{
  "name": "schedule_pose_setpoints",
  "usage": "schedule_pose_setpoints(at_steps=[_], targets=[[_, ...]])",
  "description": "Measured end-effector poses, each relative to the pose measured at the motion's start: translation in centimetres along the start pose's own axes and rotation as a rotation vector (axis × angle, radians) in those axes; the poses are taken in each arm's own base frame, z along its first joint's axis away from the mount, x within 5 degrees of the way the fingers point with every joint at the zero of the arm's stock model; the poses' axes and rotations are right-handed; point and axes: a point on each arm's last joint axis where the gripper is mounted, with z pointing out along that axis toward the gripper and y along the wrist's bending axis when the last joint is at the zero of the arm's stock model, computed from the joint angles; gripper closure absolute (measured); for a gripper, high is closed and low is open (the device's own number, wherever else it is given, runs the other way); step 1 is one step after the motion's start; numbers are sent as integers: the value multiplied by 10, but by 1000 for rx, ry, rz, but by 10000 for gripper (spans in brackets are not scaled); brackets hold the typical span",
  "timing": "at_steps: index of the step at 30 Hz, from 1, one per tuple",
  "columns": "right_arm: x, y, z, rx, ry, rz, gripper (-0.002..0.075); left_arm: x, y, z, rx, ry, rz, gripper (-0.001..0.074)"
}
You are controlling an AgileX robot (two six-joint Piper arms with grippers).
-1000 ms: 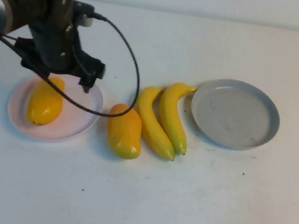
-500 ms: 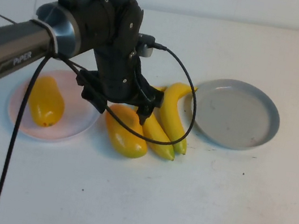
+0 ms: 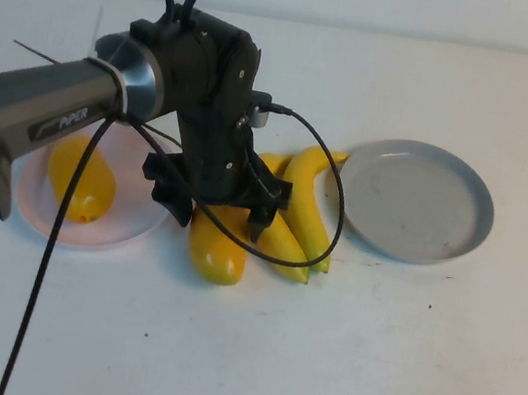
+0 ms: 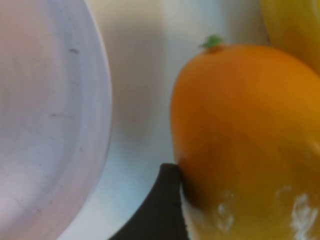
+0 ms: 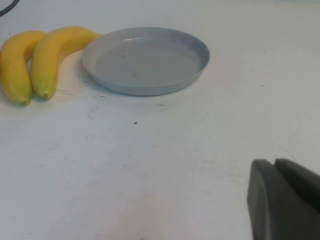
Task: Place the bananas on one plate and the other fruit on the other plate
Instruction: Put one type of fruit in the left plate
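My left gripper (image 3: 219,218) is open and lowered over an orange-yellow fruit (image 3: 217,250) on the table, with one finger on each side of it. In the left wrist view a dark finger (image 4: 160,210) touches the side of that fruit (image 4: 245,140). The other orange-yellow fruit (image 3: 80,177) lies on the pale pink plate (image 3: 132,226). Two bananas (image 3: 307,215) lie side by side on the table between the fruit and the empty grey-blue plate (image 3: 415,201). My right gripper (image 5: 275,170) is shut and empty over bare table, short of the grey-blue plate (image 5: 145,60) and the bananas (image 5: 55,50).
The left arm's black cable (image 3: 332,184) loops over the bananas. The pink plate's rim (image 4: 45,125) lies close beside the straddled fruit. White tabletop (image 3: 336,372) stretches across the front.
My left arm has swung right from above the pink plate to the fruit on the table and has come down around it. The fruit on the pink plate has turned; the bananas and plates have not moved.
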Motion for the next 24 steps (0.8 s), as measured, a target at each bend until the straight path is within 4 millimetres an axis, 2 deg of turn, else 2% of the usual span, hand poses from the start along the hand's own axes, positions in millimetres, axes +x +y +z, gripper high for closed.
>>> schedule_pose_setpoints(at_steps=[9,14,17,20,24], targets=[[0,0,0,0,0,0,742,-1,-1,6,7,8,17,74],[0,0,0,0,0,0,741,-1,-1,7,7,10,51,183],[0,0,0,0,0,0,741,-1,-1,5,8,6,63,184],[0,0,0,0,0,0,741,-3,-2,-7,17,-20,98,184],[0,0,0,0,0,0,741,-11,2,-42,23,-119,124,184]])
